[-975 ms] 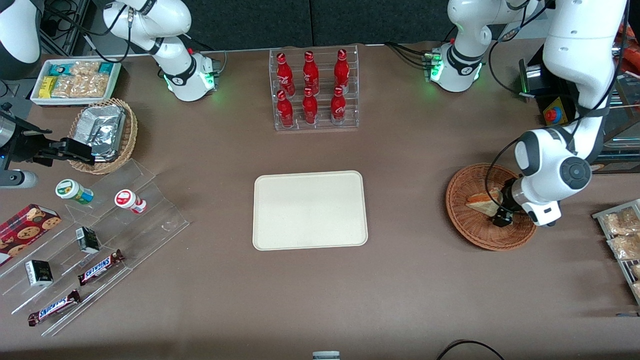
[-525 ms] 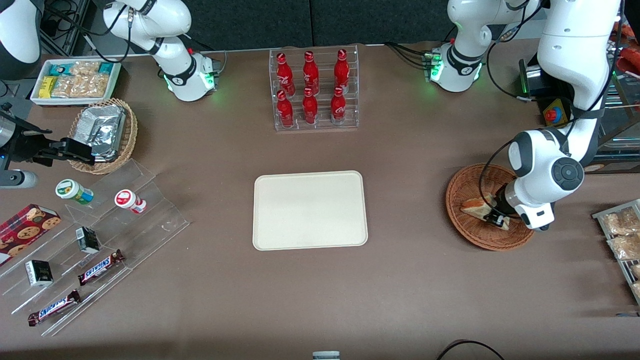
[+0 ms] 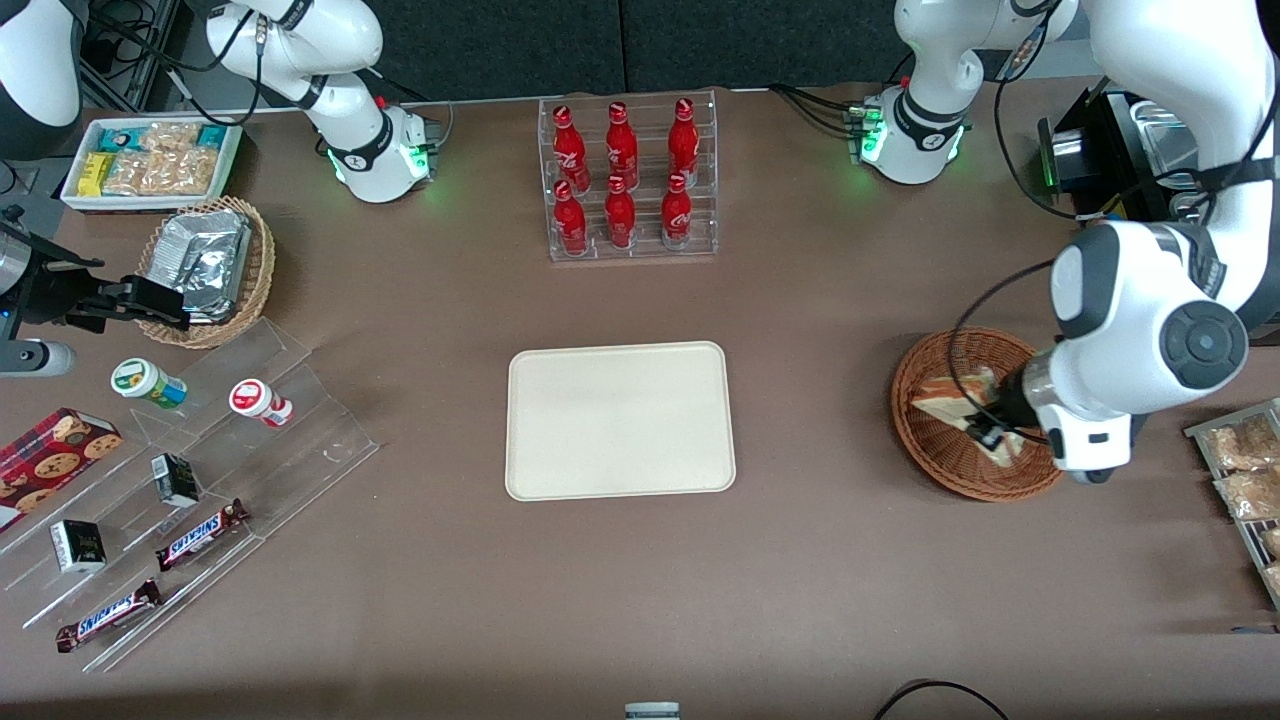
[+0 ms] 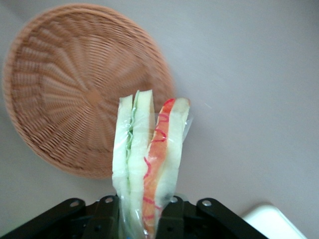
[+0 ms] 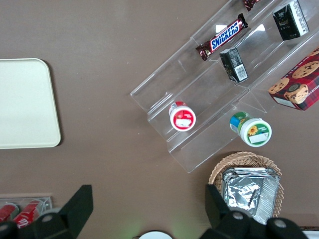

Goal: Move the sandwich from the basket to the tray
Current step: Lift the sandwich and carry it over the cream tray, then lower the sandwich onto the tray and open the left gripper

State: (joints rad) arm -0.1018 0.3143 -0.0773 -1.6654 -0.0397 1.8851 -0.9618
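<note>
The brown tabletop (image 3: 820, 330) carries my flat cream rectangular tray (image 3: 620, 420), well apart from the round reddish-brown wicker basket (image 3: 935, 445). Above that basket my hand (image 3: 990, 432) is clamped on the plastic-wrapped triangular white-bread sandwich (image 4: 147, 164), which stands on edge, long axis running away from my fingers (image 4: 107, 214), red and green layers showing.

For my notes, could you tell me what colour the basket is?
Reddish-brown woven wicker basket, clearest in the left wrist view.
</note>
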